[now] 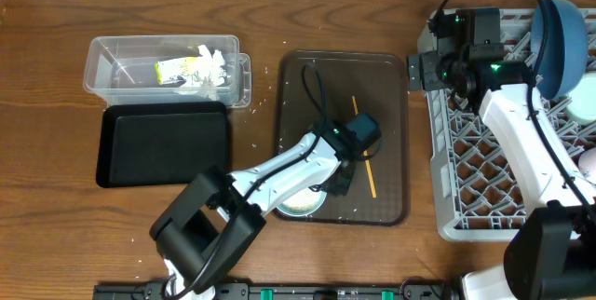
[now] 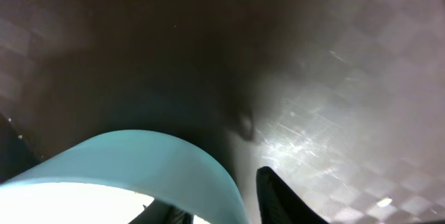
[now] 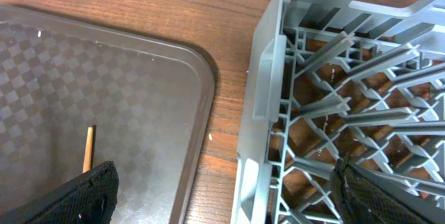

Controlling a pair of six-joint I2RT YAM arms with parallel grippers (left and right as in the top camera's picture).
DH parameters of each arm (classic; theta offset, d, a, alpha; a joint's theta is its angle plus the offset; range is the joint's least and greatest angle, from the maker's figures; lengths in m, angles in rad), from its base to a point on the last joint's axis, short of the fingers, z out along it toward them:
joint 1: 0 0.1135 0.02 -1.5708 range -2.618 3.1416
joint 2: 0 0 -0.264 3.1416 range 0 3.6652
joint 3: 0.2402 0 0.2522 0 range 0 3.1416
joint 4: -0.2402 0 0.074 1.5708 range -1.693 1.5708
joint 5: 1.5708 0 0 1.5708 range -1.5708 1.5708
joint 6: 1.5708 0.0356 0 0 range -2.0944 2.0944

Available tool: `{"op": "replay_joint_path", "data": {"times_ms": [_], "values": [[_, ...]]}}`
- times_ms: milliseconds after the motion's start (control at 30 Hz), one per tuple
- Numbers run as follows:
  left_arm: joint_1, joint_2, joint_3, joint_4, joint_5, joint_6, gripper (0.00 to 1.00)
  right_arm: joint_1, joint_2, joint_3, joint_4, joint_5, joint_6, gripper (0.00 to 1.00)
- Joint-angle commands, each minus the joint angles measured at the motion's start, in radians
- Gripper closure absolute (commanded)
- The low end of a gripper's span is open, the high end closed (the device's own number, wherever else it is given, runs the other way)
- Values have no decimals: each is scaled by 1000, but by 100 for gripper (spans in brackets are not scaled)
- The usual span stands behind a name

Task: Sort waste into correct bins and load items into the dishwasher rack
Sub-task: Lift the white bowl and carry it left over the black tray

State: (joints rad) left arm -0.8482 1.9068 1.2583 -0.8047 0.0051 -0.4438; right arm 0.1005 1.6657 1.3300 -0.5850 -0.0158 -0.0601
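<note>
A mint-green bowl [image 1: 300, 205] sits at the front of the brown serving tray [image 1: 391, 132]. My left gripper [image 1: 328, 188] is closing on its rim [image 2: 139, 154], one finger inside and one outside [image 2: 229, 210]. A thin yellow-orange stick [image 1: 363, 151] lies on the tray beside it, and its end shows in the right wrist view [image 3: 88, 147]. My right gripper [image 1: 419, 67] is open and empty [image 3: 222, 189], above the left edge of the grey dishwasher rack [image 1: 484, 151] [image 3: 264, 99]. A dark-blue dish [image 1: 559, 44] stands in the rack. A white bowl [image 1: 589, 162] shows at the rack's right edge.
The clear tub [image 1: 112, 62] at the back left holds white tissues [image 1: 209, 72] and a yellow-green wrapper [image 1: 172, 70]. The black tray [image 1: 163, 146] lies in front of it. A few white rice grains [image 1: 256, 104] lie on the wood between tub and serving tray.
</note>
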Motion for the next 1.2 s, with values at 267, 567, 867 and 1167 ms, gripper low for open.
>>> {"op": "replay_joint_path", "data": {"times_ms": [267, 567, 867, 1167], "values": [[3, 16, 1, 17, -175, 37, 80, 3, -25, -2, -6, 19, 15, 5], [18, 9, 1, 42, -175, 58, 87, 3, -25, -2, -13, 19, 15, 5], [45, -58, 1, 33, -175, 58, 90, 3, -25, -2, -13, 19, 15, 5], [102, -195, 1, 19, -175, 58, 90, 3, -25, -2, -15, 19, 15, 5]]}}
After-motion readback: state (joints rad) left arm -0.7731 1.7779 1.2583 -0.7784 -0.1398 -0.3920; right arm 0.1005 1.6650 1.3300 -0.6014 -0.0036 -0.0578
